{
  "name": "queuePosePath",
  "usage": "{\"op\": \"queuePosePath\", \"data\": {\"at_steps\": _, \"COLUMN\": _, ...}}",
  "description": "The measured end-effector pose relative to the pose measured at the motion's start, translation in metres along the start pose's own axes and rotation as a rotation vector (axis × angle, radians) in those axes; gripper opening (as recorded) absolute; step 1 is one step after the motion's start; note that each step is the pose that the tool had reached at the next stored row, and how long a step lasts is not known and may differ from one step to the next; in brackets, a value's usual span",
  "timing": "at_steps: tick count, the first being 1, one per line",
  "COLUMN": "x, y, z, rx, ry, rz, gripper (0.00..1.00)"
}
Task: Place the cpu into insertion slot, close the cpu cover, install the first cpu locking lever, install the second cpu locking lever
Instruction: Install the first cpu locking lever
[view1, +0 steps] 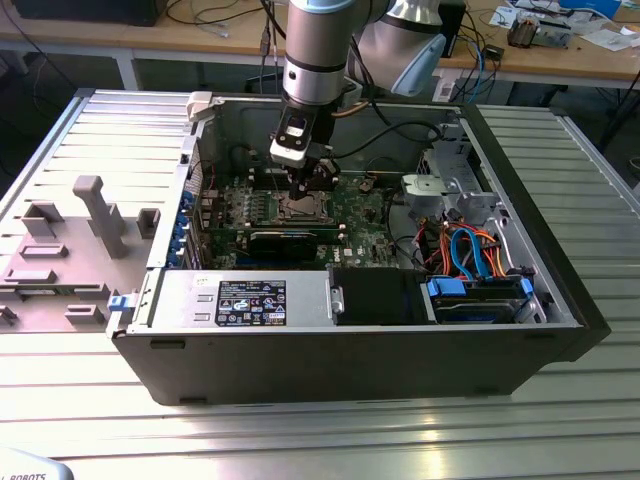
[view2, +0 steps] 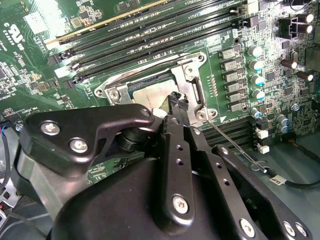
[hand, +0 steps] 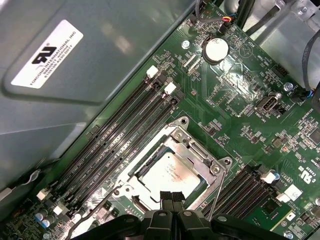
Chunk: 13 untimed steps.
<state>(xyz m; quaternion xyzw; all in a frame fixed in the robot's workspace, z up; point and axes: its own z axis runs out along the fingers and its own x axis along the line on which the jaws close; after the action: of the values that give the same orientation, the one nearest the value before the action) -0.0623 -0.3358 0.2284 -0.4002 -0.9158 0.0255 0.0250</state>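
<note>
Exterior view: your gripper (view1: 303, 190) is hanging inside the open case (view1: 330, 350), right over the insertion slot (view1: 298, 210). The case is sitting on a ribbed metal tabletop (view1: 300, 440). Second wrist view: the cpu (view2: 147, 96) is lying in the slot, with the cpu cover (view2: 190, 70) looking down over it. The gripper is pinched closed on nothing. First wrist view: the wire lever (hand: 216, 192) is looking unlatched, so I'd say you're left with both levers.

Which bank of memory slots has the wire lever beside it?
The bank farther from the grey case wall; the wire lever lies next to it, while the other bank sits by the wall.
</note>
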Motion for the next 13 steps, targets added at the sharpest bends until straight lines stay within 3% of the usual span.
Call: {"op": "queuePosePath", "data": {"at_steps": 13, "x": 0.0, "y": 0.0, "z": 0.0, "rx": 0.0003, "ry": -0.0008, "rz": -0.012, "gripper": 0.11}}
